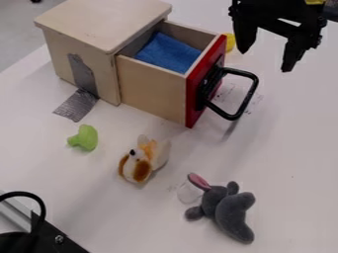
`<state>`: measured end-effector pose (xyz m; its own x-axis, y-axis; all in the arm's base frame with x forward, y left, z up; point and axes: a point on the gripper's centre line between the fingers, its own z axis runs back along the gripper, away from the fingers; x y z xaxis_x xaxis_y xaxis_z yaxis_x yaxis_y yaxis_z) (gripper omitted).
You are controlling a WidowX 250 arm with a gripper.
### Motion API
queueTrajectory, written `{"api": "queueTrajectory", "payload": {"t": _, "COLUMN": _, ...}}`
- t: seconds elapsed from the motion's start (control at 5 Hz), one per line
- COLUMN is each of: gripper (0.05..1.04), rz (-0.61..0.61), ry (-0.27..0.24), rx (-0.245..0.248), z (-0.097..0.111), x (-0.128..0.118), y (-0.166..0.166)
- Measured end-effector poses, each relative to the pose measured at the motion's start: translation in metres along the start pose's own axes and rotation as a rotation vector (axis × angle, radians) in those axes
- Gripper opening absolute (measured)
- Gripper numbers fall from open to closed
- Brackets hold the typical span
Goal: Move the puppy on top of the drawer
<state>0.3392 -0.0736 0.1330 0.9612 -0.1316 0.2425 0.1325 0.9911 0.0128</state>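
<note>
1. The gripper hangs at the upper right of the view, beyond the drawer's handle. Its jaws are spread wide, with nothing between them.
2. Nearest to it are a yellow object, partly hidden behind the drawer's red front, and the handle itself, which juts out over the table.
3. The drawer is pulled open from its wooden box, with a blue cloth inside. The box's flat wooden top looks to be the likeliest goal.
4. The puppy, white with brown ears, is on the table alongside the open drawer and well apart from the gripper. It is between a green toy and a grey rabbit, touching neither.
5. I judge the step in hand to be the approach: the puppy is ungrasped, so the lifting and placing are all to do.
6. The next move calls for bringing the jaws clear of the handle, lining them up over the puppy's body and lowering them astride it before closing. The plush should squash a little, so a grip on an ear alone could slip.
7. After that, the lift must clear the drawer's side, or the puppy could snag or drop onto the cloth.
</note>
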Motion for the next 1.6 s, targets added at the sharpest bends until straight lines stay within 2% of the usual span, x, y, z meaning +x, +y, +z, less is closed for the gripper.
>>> {"api": "queueTrajectory", "payload": {"t": 0.2, "gripper": 0.999, "rz": 0.003, "ry": 0.040, "rx": 0.004, "z": -0.011, "x": -0.007, "y": 0.001}}
{"api": "queueTrajectory", "payload": {"t": 0.4, "gripper": 0.999, "rz": 0.038, "ry": 0.084, "rx": 0.014, "z": -0.016, "x": -0.051, "y": 0.009}}
{"api": "queueTrajectory", "payload": {"t": 0.6, "gripper": 0.999, "rz": 0.084, "ry": 0.056, "rx": -0.006, "z": -0.002, "x": -0.084, "y": 0.016}}
{"api": "queueTrajectory", "payload": {"t": 0.8, "gripper": 0.999, "rz": 0.100, "ry": 0.059, "rx": 0.004, "z": 0.003, "x": -0.121, "y": 0.028}}
{"api": "queueTrajectory", "payload": {"t": 1.0, "gripper": 0.999, "rz": 0.100, "ry": 0.107, "rx": 0.043, "z": -0.008, "x": -0.153, "y": 0.045}}
{"api": "queueTrajectory", "payload": {"t": 1.2, "gripper": 0.999, "rz": 0.103, "ry": 0.142, "rx": 0.078, "z": -0.031, "x": -0.167, "y": 0.060}}
{"api": "queueTrajectory", "payload": {"t": 1.4, "gripper": 0.999, "rz": 0.095, "ry": 0.197, "rx": 0.103, "z": -0.056, "x": -0.171, "y": 0.067}}
{"api": "queueTrajectory", "payload": {"t": 1.6, "gripper": 0.999, "rz": 0.114, "ry": 0.237, "rx": 0.107, "z": -0.077, "x": -0.170, "y": 0.070}}
